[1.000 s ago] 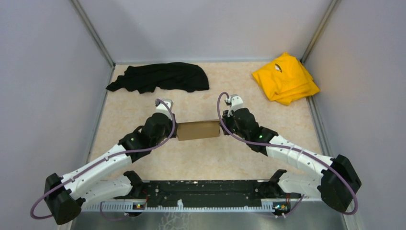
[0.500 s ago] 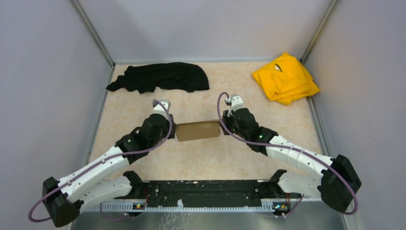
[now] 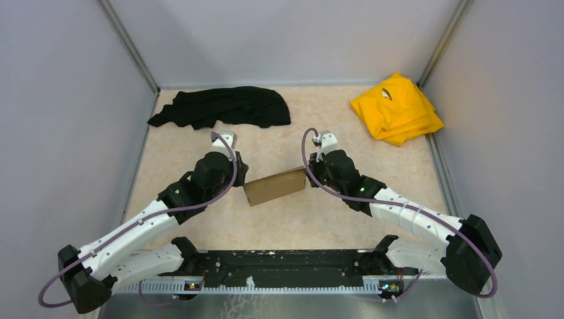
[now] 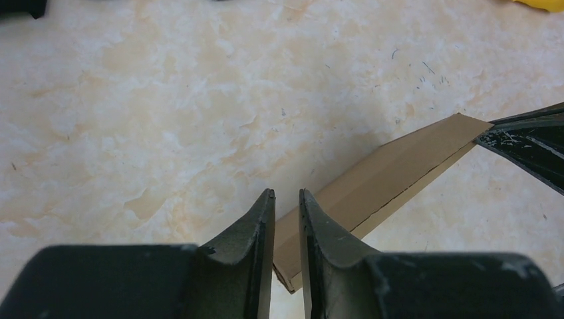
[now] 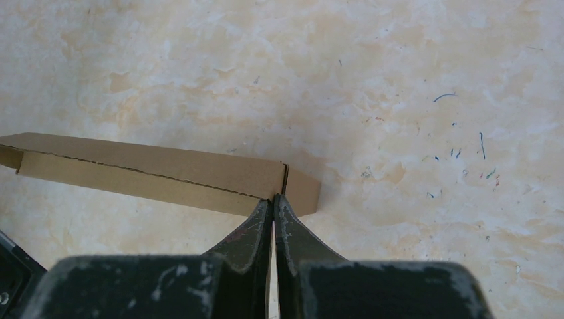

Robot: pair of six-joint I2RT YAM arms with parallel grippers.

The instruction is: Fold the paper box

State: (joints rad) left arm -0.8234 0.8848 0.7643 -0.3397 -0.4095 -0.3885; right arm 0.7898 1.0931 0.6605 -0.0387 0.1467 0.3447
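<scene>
The paper box is a flat brown cardboard mailer held slanted above the table by my right gripper, its left end nearer the arm bases. My right gripper is shut on the box's right end; in the right wrist view its tips pinch the edge of the box beside a small end flap. My left gripper is at the box's left end. In the left wrist view its jaws stand a narrow gap apart, with the box beyond them, not held.
A black cloth lies at the back left and a folded yellow cloth at the back right. Grey walls close in the table on the left, right and back. The black rail of the arm bases runs along the near edge.
My left gripper has moved up, off the box's left end. That end has swung toward the near edge, so the box is now slanted. The right arm has not moved.
</scene>
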